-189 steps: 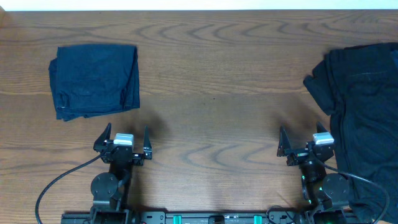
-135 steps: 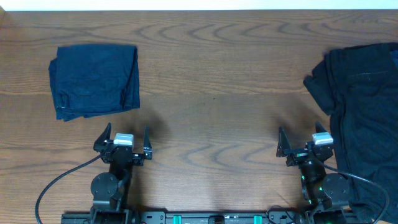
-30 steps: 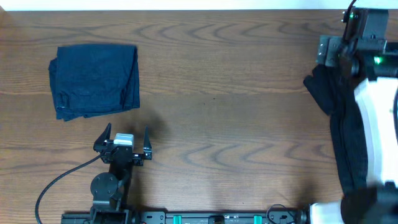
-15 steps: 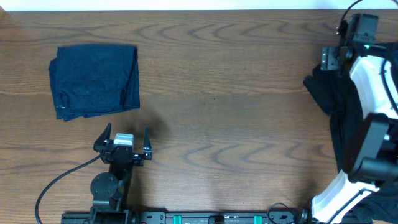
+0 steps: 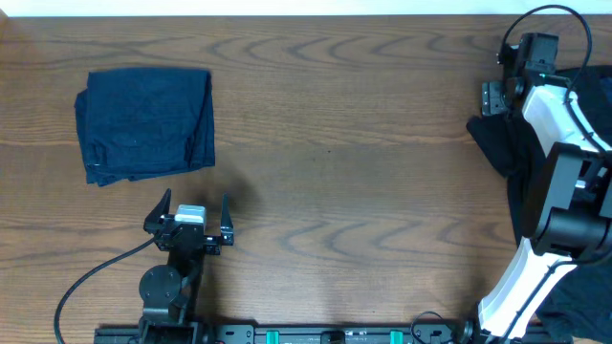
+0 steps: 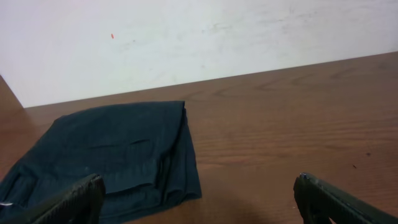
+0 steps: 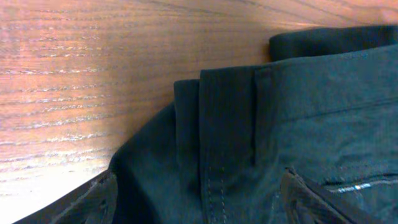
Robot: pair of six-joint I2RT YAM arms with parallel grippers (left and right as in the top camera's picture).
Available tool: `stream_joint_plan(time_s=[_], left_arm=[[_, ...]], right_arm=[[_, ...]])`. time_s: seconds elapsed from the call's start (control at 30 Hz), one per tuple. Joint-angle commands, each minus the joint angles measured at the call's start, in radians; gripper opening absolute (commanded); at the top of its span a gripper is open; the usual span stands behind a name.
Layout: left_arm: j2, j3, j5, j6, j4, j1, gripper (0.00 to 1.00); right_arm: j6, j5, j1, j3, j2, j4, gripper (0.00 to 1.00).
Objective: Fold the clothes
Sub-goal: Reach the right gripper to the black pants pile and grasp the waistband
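Observation:
The clothes lie in two places. A navy garment [image 5: 143, 124] [image 6: 106, 149] sits folded at the far left. A black garment [image 5: 516, 158] [image 7: 292, 124] lies rumpled at the right edge, its stitched waistband and a belt loop facing up. My right gripper [image 5: 492, 96] [image 7: 202, 202] hovers low over the black garment's far left corner. It is open, one finger on each side of the waistband fold. The left gripper [image 5: 195, 199] [image 6: 199, 202] rests open near the front edge, just short of the navy garment, with nothing between its fingers.
The white right arm [image 5: 564, 124] reaches over the black garment along the table's right side. A black cable [image 5: 96, 272] trails from the left arm's gripper end. A pale wall [image 6: 199, 37] runs behind the table's far edge.
The right arm has swung from the front right out to the black garment's far corner, then edged left and lower. Its fingers have come slightly closer together. The left arm has stayed still.

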Motion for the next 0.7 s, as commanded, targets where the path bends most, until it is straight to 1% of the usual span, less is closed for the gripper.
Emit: stream_joint_plan(time_s=[0.0, 0.07, 0.2, 0.37, 0.5, 0.57, 0.6, 0.67], left_arm=[[-0.004, -0.014, -0.001, 0.006, -0.039, 0.005, 0.98], [-0.004, -0.014, -0.001, 0.006, -0.039, 0.005, 0.98], [-0.004, -0.014, -0.001, 0.006, -0.039, 0.005, 0.98], [-0.004, -0.014, -0.001, 0.006, -0.039, 0.005, 0.98], [-0.004, -0.014, -0.001, 0.006, -0.039, 0.005, 0.98], [-0.004, -0.014, -0.001, 0.006, -0.039, 0.005, 0.98], [-0.004, -0.014, -0.001, 0.006, -0.039, 0.005, 0.98], [-0.004, -0.014, -0.001, 0.006, -0.039, 0.005, 0.98]], right_arm=[[-0.020, -0.003, -0.023, 0.016, 0.041, 0.010, 0.80], [-0.020, -0.003, -0.026, 0.016, 0.050, 0.017, 0.79], [-0.020, -0.003, -0.038, 0.016, 0.064, 0.032, 0.72], [-0.019, -0.005, -0.062, 0.016, 0.065, 0.035, 0.66], [-0.019, -0.016, -0.069, 0.011, 0.065, 0.035, 0.59], [-0.019, -0.016, -0.070, 0.011, 0.065, 0.034, 0.59], [-0.019, -0.019, -0.070, 0.011, 0.065, 0.034, 0.60], [-0.019, -0.025, -0.070, 0.011, 0.065, 0.036, 0.67]])
